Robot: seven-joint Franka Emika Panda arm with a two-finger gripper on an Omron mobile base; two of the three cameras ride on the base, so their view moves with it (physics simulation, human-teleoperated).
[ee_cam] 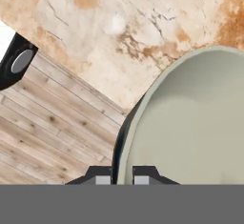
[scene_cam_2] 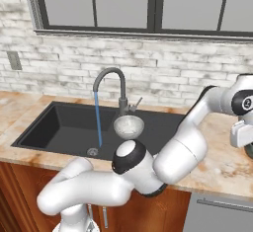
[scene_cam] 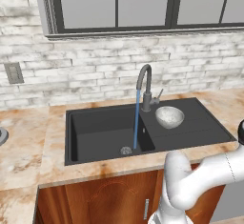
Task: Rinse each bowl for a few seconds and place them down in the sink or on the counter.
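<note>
Left base view: a matte black rectangular sink is set into the glossy marbled beige-and-orange stone table. A grey gooseneck tap runs a thin blue stream of water into the deep basin. A small pale speckled bowl rests on the flat side section.

Right base view: the same speckled bowl sits just beside the tap's base.

Hand view: the tool, fingers pressed nearly together, pinches the rim of a plain pale whitish-grey bowl above the table's edge.

Even, bright rendered light; soft faint shadows, slightly coarse, no glare.
</note>
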